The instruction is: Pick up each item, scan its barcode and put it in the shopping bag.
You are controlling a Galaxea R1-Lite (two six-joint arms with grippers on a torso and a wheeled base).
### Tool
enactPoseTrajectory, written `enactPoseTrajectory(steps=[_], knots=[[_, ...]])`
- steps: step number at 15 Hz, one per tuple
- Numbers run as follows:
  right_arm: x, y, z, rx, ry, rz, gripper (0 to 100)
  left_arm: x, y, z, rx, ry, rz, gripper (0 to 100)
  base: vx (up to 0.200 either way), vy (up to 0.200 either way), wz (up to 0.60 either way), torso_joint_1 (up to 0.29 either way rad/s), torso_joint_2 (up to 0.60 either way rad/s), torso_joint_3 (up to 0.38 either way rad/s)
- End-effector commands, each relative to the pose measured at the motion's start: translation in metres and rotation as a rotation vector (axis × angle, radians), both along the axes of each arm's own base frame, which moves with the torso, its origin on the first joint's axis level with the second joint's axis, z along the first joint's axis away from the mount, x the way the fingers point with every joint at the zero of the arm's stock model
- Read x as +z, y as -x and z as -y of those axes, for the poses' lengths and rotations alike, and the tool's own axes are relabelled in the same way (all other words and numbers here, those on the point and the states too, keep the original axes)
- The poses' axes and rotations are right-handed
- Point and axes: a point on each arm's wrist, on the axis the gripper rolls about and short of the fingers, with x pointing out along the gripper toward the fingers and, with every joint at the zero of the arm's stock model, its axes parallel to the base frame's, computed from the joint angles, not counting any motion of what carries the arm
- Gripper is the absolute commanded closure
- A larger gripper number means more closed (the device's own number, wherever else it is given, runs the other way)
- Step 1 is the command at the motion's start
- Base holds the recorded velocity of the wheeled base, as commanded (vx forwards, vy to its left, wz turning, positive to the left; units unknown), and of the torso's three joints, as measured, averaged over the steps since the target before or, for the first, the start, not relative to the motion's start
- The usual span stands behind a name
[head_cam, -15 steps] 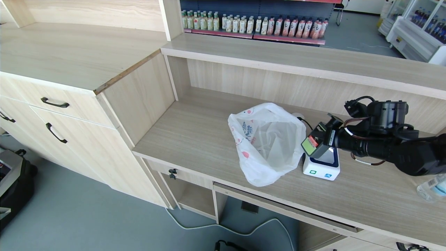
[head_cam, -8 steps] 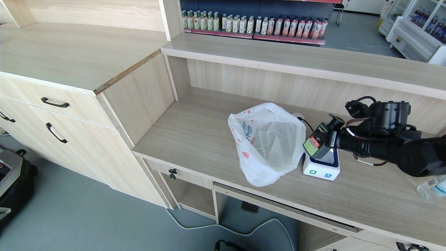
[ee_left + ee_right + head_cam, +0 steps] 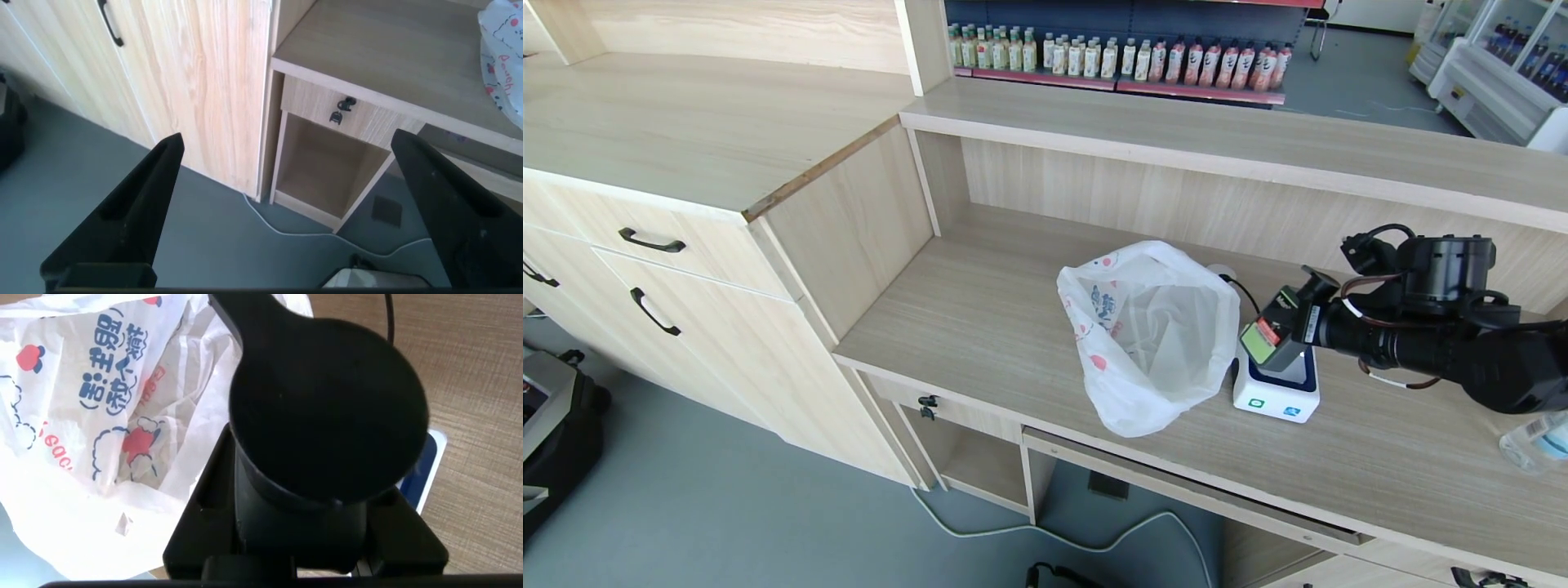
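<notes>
The left gripper (image 3: 286, 143) is seen hung over the grey floor (image 3: 204, 237) before the counter's lower cabinet. Its two fingers (image 3: 122, 220) are spread wide, with nothing between them. A corner of the shopping bag (image 3: 502, 49) is cut off at that view's edge.

On the counter (image 3: 980, 327) the white shopping bag is stood with its mouth open. Its inside cannot be made out through the folds.

Just right of the bag, the item (image 3: 1262, 343), a small dark pack with a green and red label, is held off the surface. It is pinched in the right gripper (image 3: 1278, 339), above the white and blue scanner (image 3: 1276, 396), which is partly hidden beneath it. Whether item and scanner touch cannot be told.

In the right wrist view a dark round-ended shape (image 3: 327, 416) close to the lens hides most of the scanner. Whether it belongs to the item or the gripper cannot be determined.

A clear bottle (image 3: 1535, 441) is cut off at the far right edge.
</notes>
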Motion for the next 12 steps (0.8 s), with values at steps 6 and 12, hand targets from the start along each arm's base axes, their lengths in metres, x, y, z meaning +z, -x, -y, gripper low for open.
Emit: enactPoseTrajectory(steps=[6,12], knots=[[0.016,0.008,0.0,0.003,-0.003,0.047,100,0.0,0.0,0.0,0.001,0.001,0.0,0,0.0,0.0,0.0,0.0,0.0,0.0],[0.033,0.131,0.031,-0.08,0.415,0.251,100,0.0,0.0,0.0,0.001,0.001,0.002,0,0.0,0.0,0.0,0.0,0.0,0.0]])
